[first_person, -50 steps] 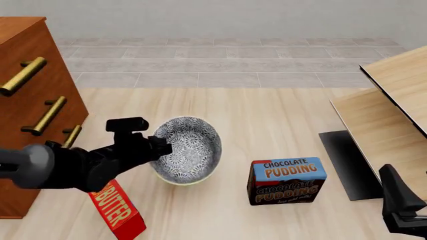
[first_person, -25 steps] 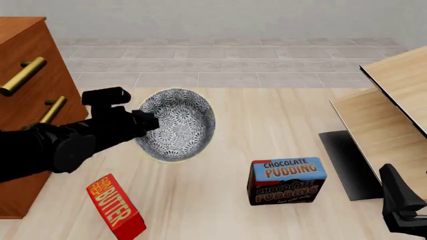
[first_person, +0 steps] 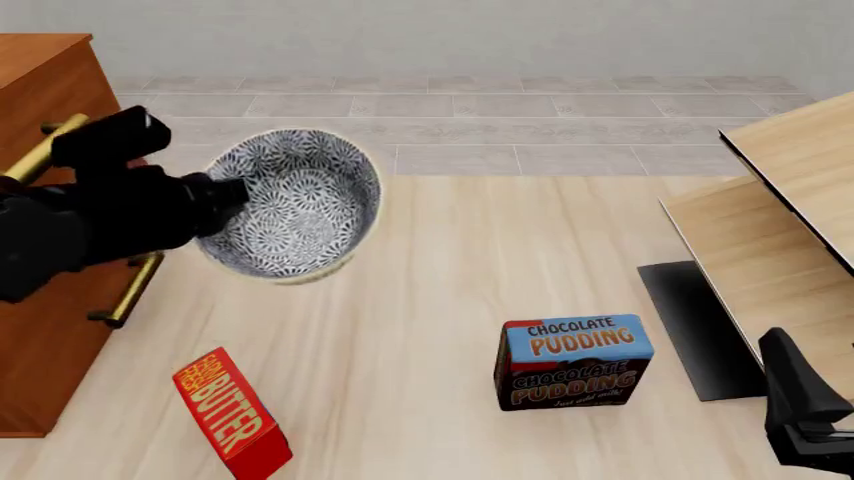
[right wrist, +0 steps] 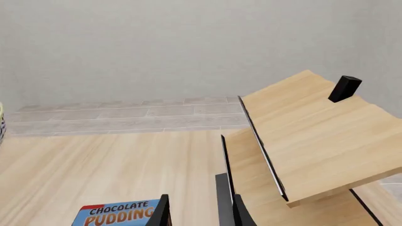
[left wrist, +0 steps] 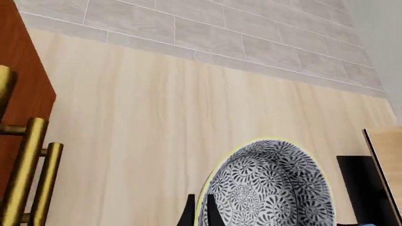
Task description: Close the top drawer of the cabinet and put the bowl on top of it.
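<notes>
The blue-and-white patterned bowl (first_person: 291, 205) hangs in the air, tilted, just right of the reddish-brown cabinet (first_person: 47, 75) and near the level of its top. My left gripper (first_person: 235, 192) is shut on the bowl's left rim. In the left wrist view the fingers (left wrist: 188, 215) pinch the yellowish rim of the bowl (left wrist: 270, 188). My arm hides most of the top drawer; one end of its brass handle (first_person: 56, 133) shows. My right gripper (right wrist: 199, 214) stands open and holds nothing, low at the front right (first_person: 801, 400).
A chocolate pudding box (first_person: 574, 360) stands on the table right of centre. A red butter box (first_person: 234, 415) lies at the front left. Pale wood furniture (first_person: 787, 220) with a black base fills the right side. Lower brass handles (left wrist: 25, 174) stick out from the cabinet front.
My left arm has lifted the bowl off the table and carried it up and to the left, close to the cabinet. The right arm has not moved.
</notes>
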